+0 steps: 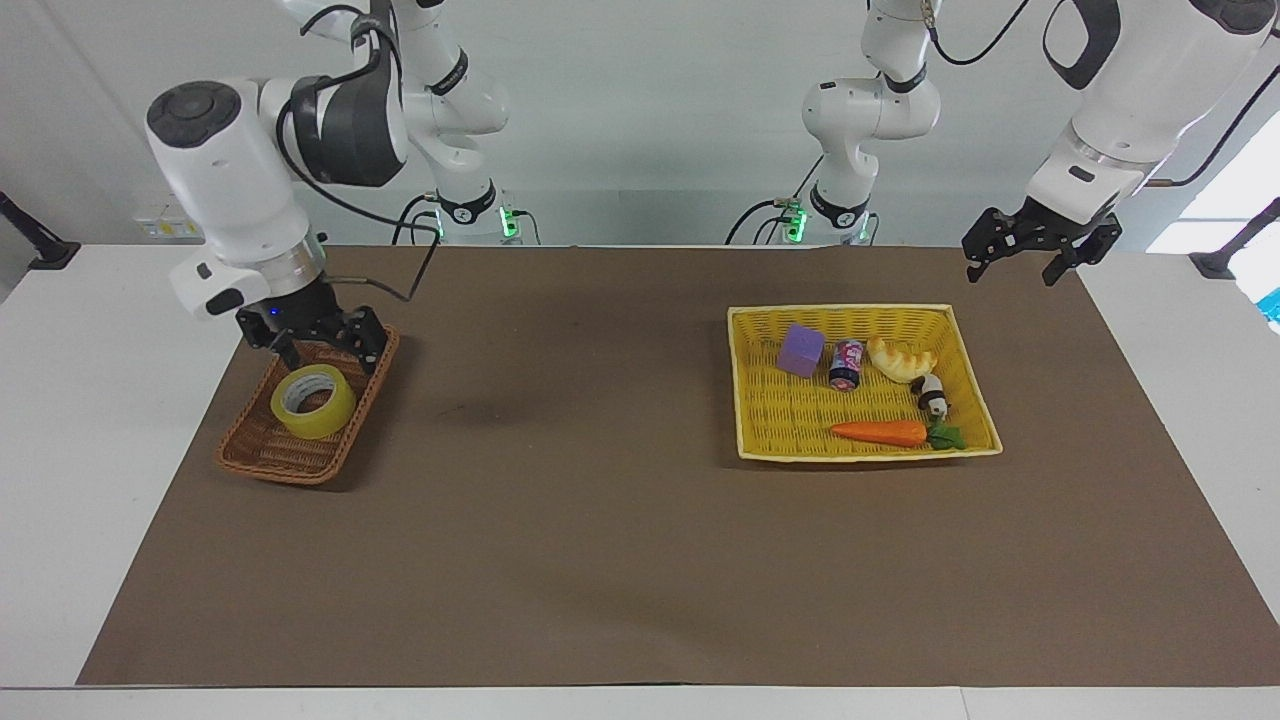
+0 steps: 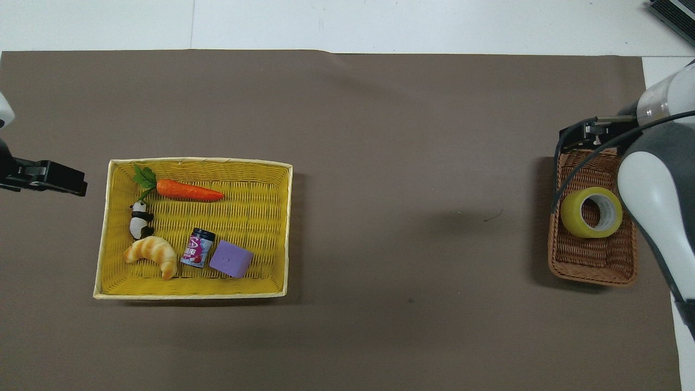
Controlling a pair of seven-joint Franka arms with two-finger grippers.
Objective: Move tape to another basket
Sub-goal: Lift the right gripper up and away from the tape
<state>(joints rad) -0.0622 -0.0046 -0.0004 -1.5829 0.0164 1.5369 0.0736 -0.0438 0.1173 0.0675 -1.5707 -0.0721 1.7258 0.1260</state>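
The yellow tape [image 1: 313,401] [image 2: 591,212] lies tilted inside the narrow brown wicker basket [image 1: 270,465] [image 2: 592,274] at the right arm's end of the table. My right gripper [image 1: 325,355] [image 2: 583,136] hangs open over that basket, well above the tape and apart from it, holding nothing. My left gripper [image 1: 1012,272] [image 2: 76,182] waits open and raised over the mat's corner, beside the yellow basket.
The larger yellow basket [image 1: 733,380] [image 2: 195,161] toward the left arm's end holds a carrot [image 1: 878,432], a panda figure [image 1: 933,396], a croissant [image 1: 900,360], a small can [image 1: 846,364] and a purple cube [image 1: 802,350]. Brown mat covers the table between the baskets.
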